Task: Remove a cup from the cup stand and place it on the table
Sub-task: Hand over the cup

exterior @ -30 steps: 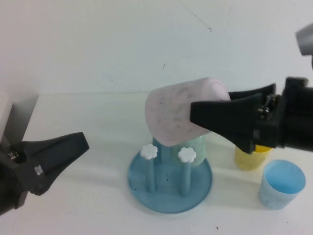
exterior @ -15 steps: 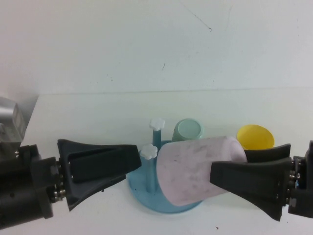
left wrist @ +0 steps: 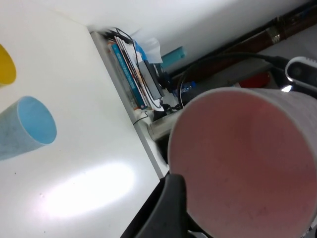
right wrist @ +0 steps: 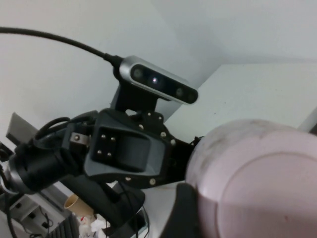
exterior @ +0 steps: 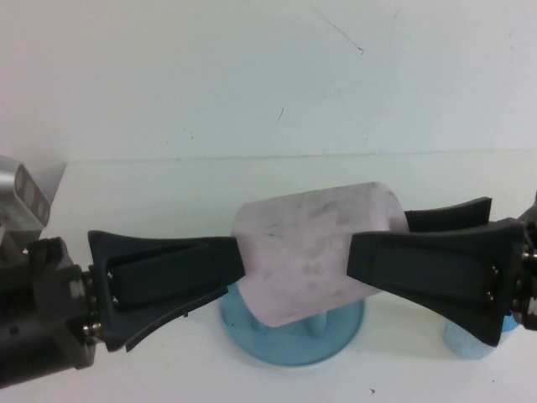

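Observation:
The pale pink cup (exterior: pixel 294 260) hangs on its side above the blue cup stand (exterior: pixel 285 340), off the pegs. My right gripper (exterior: pixel 377 239) is shut on its narrow closed end, one finger in front and one behind. My left gripper (exterior: pixel 233 273) stands open at the cup's wide mouth, fingertips at the rim. In the left wrist view the cup's mouth (left wrist: pixel 247 163) faces the camera beside one dark finger (left wrist: pixel 171 208). The right wrist view shows the cup's base (right wrist: pixel 257 183). The cup hides the stand's pegs.
A light blue cup (exterior: pixel 470 344) stands on the white table (exterior: pixel 126 201) at the right, partly behind my right gripper; it also shows as the blue cup (left wrist: pixel 27 126) beside a yellow cup (left wrist: pixel 6 64). Books and cables (left wrist: pixel 133 69) lie beyond the table's edge.
My left gripper has opened and moved in to the cup's mouth. The right gripper has carried the cup up and toward the high camera, so it now covers the stand's pegs and the cups behind.

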